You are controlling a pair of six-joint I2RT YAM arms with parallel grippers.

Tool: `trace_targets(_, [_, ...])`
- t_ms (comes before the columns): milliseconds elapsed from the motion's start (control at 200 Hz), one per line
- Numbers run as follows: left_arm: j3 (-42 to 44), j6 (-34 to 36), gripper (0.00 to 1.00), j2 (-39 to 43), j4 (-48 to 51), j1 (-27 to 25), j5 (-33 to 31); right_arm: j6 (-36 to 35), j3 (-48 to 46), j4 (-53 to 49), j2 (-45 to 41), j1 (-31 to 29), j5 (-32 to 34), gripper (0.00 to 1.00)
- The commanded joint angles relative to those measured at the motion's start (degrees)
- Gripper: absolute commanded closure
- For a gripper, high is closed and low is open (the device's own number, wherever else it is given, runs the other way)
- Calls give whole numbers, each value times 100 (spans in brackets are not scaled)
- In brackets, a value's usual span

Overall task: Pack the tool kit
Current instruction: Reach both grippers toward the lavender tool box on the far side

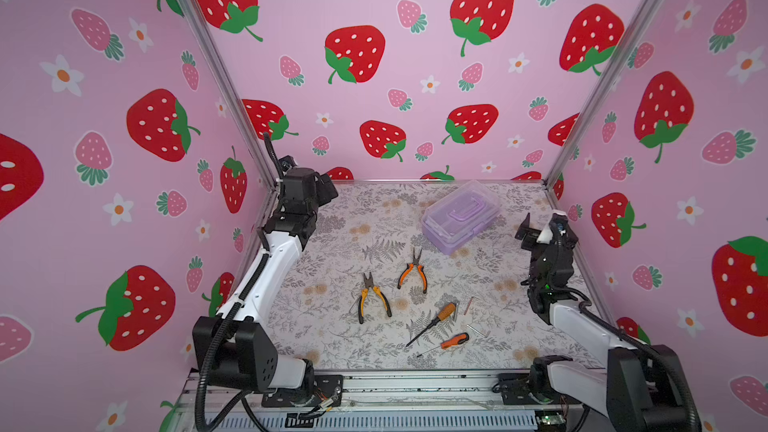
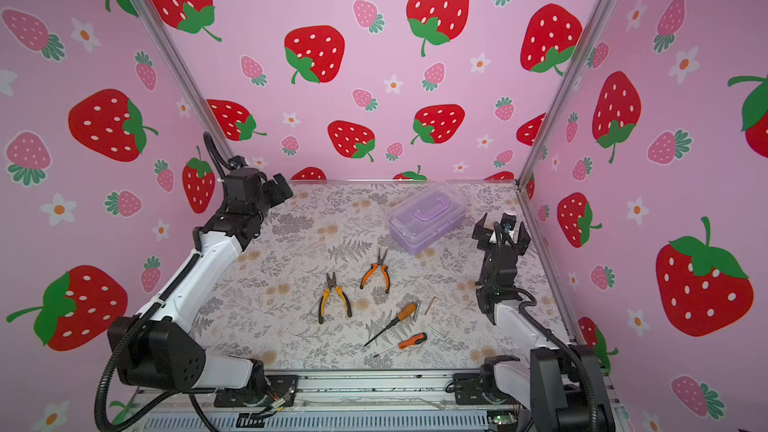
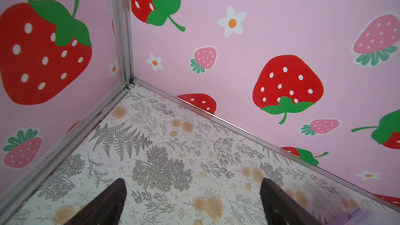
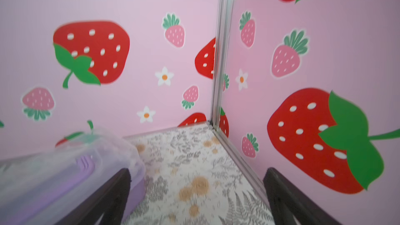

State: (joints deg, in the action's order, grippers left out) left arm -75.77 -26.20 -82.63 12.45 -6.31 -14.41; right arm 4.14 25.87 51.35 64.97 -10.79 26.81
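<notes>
Left gripper (image 3: 193, 191) at 10 o'clock, jaws wide, empty. Yellow-handled pliers (image 1: 372, 297) and orange needle-nose pliers (image 1: 412, 272) mid-mat. Long screwdriver (image 1: 432, 324), short screwdriver (image 1: 453, 341), metal bits (image 1: 469, 304) at 5. Lilac tool box (image 1: 461, 216) at 1, lid shut: probably light, slick, may slide; take lid edge. Right gripper (image 4: 198, 174) at 3, wide, empty, near box.
</notes>
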Motion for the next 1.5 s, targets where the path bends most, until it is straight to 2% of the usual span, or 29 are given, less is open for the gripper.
trace_targets(0, [-346,-813,1,-325,623,67,1052,436,82,-1105,249,-45,294,1])
trace_targets(70, [-499,-941,1,-562,366,72,1673,856,446,-1604,637,-47,291,1])
trace_targets(105, [-650,-1013,0,-721,393,57,1857,894,643,-1834,847,-46,84,1])
trace_targets(130, [-780,-1038,4,-846,434,30,1978,824,796,-1920,983,-41,-133,0])
trace_targets(185, [-1098,-1062,13,-1162,630,-79,2099,723,1017,-2027,1197,-40,-716,10])
trace_targets(255, [-1565,-946,16,-1592,903,-312,2187,708,1228,-2099,1441,-31,-1337,26])
trace_targets(315, [-2024,-733,18,-2011,1157,-562,2193,737,1397,-2275,1577,-10,-1565,46])
trace_targets(345, [-2264,-623,18,-2224,1288,-681,2328,746,1462,-2369,1654,4,-1625,60])
trace_targets(385, [-2665,-501,19,-2549,1493,-812,2396,750,1519,-2452,1717,33,-1717,71])
trace_targets(550, [-4434,78,19,-3808,2381,-1341,2675,877,1850,-2581,2182,113,-1975,87])
trace_targets(650, [-4960,106,18,-4262,2515,-1539,2819,1126,2432,-2988,2701,154,-2053,96])
trace_targets(735, [-5094,97,18,-4442,2484,-1696,2776,1223,3090,-3519,3226,184,-2212,100])
trace_targets(845, [-5321,275,16,-4655,2486,-1906,2599,1341,3756,-4058,3750,226,-2296,100])
trace_targets(1015, [-6212,577,12,-5276,3008,-2151,2406,1486,4141,-3986,4247,253,-2792,100])
trace_targets(1146, [-6425,654,9,-5480,3118,-2214,2314,1736,4666,-3958,4759,218,-3359,100])
trace_targets(1256, [-6391,736,4,-5491,3078,-2232,2260,1862,5151,-3957,5151,34,-3726,100])
trace_targets(1331, [-6390,804,1,-5528,3079,-2242,1968,1849,5463,-3966,5388,-150,-3877,100])
trace_targets(1496, [-6391,860,0,-5569,3131,-2260,1784,1619,5990,-4105,5736,-638,-4090,99])
